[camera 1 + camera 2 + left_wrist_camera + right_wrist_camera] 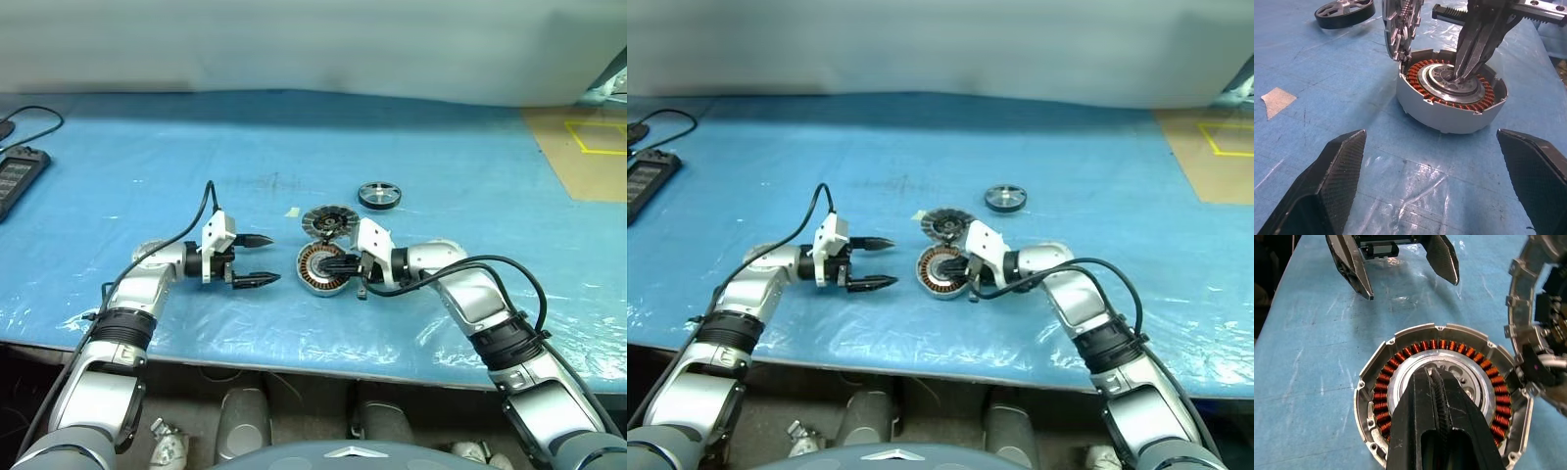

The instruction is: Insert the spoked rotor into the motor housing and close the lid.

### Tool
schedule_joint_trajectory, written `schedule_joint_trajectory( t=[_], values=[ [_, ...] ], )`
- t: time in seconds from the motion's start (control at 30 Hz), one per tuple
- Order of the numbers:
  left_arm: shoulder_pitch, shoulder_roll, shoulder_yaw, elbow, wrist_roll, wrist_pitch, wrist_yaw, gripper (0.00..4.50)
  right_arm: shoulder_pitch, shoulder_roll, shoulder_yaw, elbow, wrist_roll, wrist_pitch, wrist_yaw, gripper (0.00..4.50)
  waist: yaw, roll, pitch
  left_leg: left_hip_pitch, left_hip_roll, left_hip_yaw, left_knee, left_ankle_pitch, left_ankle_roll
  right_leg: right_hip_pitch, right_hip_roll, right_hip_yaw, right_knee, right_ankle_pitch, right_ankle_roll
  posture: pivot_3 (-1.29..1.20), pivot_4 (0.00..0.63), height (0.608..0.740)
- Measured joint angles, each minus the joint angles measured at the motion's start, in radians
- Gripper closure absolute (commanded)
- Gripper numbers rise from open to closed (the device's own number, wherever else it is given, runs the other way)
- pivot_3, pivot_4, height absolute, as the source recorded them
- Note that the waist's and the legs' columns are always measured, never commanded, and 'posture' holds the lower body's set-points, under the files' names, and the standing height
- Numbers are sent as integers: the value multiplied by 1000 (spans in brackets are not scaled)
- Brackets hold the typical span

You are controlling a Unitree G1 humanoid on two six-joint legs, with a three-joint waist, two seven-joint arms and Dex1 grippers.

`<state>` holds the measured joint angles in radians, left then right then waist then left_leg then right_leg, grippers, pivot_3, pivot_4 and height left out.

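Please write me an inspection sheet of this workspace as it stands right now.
Surface: blue plastic-covered table.
Job's things: round grey motor housing with copper windings, open; black-rimmed spoked rotor lies apart, farther back; finned silver-grey lid tilts against the housing's rim.
Clutter: white tape scrap; black device at the left edge.
Grippers: left pincer open, empty, facing the housing; right pincer shut, tips on the housing's silvery centre.
Cables: black cable by the device.
Surroundings: brown patch with yellow marking on the table top, back right.
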<state>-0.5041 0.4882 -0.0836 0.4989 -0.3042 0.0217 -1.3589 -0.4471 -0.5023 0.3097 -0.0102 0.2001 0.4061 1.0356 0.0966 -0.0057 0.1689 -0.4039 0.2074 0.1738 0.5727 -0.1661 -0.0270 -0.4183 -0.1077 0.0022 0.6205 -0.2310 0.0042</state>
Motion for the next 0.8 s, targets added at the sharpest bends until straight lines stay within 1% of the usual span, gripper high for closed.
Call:
schedule_joint_trajectory(
  t=[0.37,0.53,0.8],
  values=[
    [0,0,0,-4,6,1,11,0,1,27,-72,-21,103,81,10,4462,-2,0,0,-1,0,0,0,0,0,-1,0,0,0,0,0,0,150,740],
    [0,-1,0,-4,14,1,12,0,-2,28,-71,-14,102,81,7,4462,-2,0,0,-1,0,0,-1,0,0,-1,0,0,0,0,0,0,150,740],
    [0,-3,0,-4,16,0,15,0,-7,40,-43,50,52,57,-2,4462,-2,0,0,-1,0,0,-1,0,0,-1,0,0,0,0,0,0,150,740]
  ],
)
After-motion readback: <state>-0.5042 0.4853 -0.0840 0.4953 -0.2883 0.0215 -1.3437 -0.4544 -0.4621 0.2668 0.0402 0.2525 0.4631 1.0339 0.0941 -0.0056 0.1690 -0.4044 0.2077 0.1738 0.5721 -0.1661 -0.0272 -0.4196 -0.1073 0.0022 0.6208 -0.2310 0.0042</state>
